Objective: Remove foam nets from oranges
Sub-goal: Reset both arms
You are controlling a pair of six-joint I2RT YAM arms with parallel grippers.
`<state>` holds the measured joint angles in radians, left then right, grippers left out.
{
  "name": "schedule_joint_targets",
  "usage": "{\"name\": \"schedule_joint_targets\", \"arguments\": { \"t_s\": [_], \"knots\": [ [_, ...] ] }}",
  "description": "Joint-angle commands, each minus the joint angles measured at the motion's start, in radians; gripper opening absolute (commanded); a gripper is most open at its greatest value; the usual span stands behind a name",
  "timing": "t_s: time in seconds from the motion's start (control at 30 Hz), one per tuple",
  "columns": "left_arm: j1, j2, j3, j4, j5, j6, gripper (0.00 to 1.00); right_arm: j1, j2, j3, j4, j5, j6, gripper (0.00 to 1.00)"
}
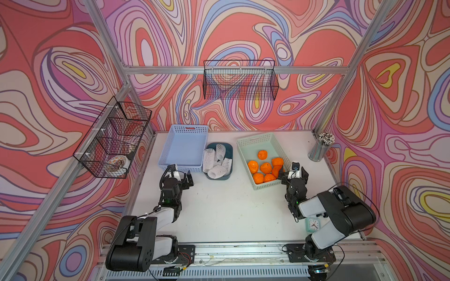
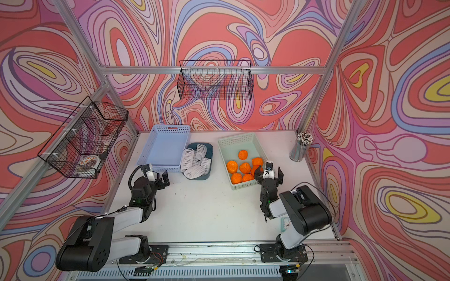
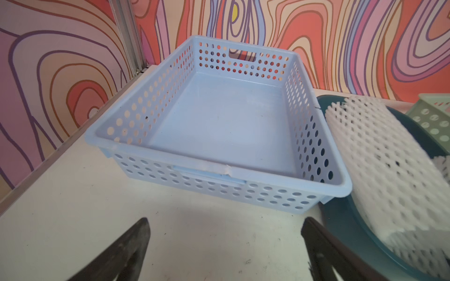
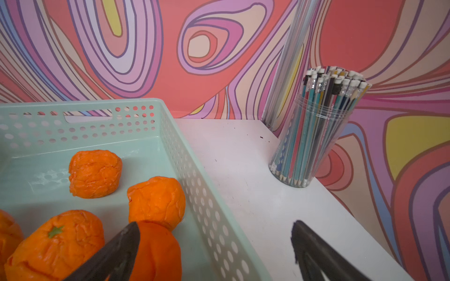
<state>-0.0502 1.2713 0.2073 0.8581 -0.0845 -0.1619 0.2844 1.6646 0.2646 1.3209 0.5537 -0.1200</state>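
Seven oranges (image 1: 266, 167), all bare, lie in the mint basket (image 1: 254, 140) at ~1 o'clock on the table (image 1: 231, 214). Six bunch at its near end, one sits alone twd 12. Foam nets (image 1: 210, 158), white mesh tubes, are piled in the dark teal tub (image 1: 228, 147) at 12 o'clock, btwn the mint basket & the blue basket (image 1: 182, 146), which sits at 11, just beside the tub. L pincer (image 3: 225, 221): spread wide, gripping nothing, over the table just at 6 of the blue basket. R pincer (image 4: 216, 222): spread wide too, gripping nothing, straddling the mint basket's 3 o'clock wall, w/ one finger over an orange & the other over the table; can't tell if it touches the fruit. Pencil cup (image 4: 314, 136) stands in the 2 o'clock corner. A small clock (image 1: 313, 225) is at 5, partly behind the R arm.
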Motion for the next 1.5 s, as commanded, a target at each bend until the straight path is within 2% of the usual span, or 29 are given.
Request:
{"name": "schedule_joint_targets", "arguments": {
  "t_s": [0.0, 0.13, 0.23, 0.33, 0.43, 0.57, 0.63, 0.8, 1.47],
  "knots": [
    [0.01, -0.022, -0.024, 0.075, 0.038, 0.003, 1.0, -0.022, 0.065, -0.008, 0.159, -0.015, -0.043, 0.98],
    [0.009, -0.06, 0.003, -0.025, 0.023, 0.054, 1.0, -0.065, 0.038, 0.034, 0.017, -0.077, 0.007, 0.98],
    [0.009, -0.063, -0.056, 0.115, -0.069, 0.09, 1.0, -0.108, 0.022, 0.044, -0.033, -0.106, 0.059, 0.98],
    [0.009, 0.038, -0.014, 0.15, -0.029, 0.138, 1.0, -0.135, 0.01, 0.067, -0.1, -0.135, 0.088, 0.98],
    [0.011, 0.176, 0.012, 0.258, -0.058, 0.146, 1.0, -0.165, 0.0, 0.101, -0.188, -0.17, 0.12, 0.98],
    [0.013, 0.278, 0.089, 0.206, -0.02, 0.16, 1.0, -0.206, 0.001, 0.168, -0.328, -0.23, 0.154, 0.98],
    [0.017, 0.257, 0.14, 0.069, -0.021, 0.15, 1.0, -0.221, 0.007, 0.192, -0.371, -0.256, 0.165, 0.98],
    [0.038, 0.262, 0.175, 0.006, 0.0, 0.131, 1.0, -0.234, 0.052, 0.185, -0.311, -0.235, 0.184, 0.98],
    [0.038, 0.269, 0.167, 0.035, -0.002, 0.133, 1.0, -0.235, 0.05, 0.188, -0.325, -0.235, 0.184, 0.98]
  ]
}}
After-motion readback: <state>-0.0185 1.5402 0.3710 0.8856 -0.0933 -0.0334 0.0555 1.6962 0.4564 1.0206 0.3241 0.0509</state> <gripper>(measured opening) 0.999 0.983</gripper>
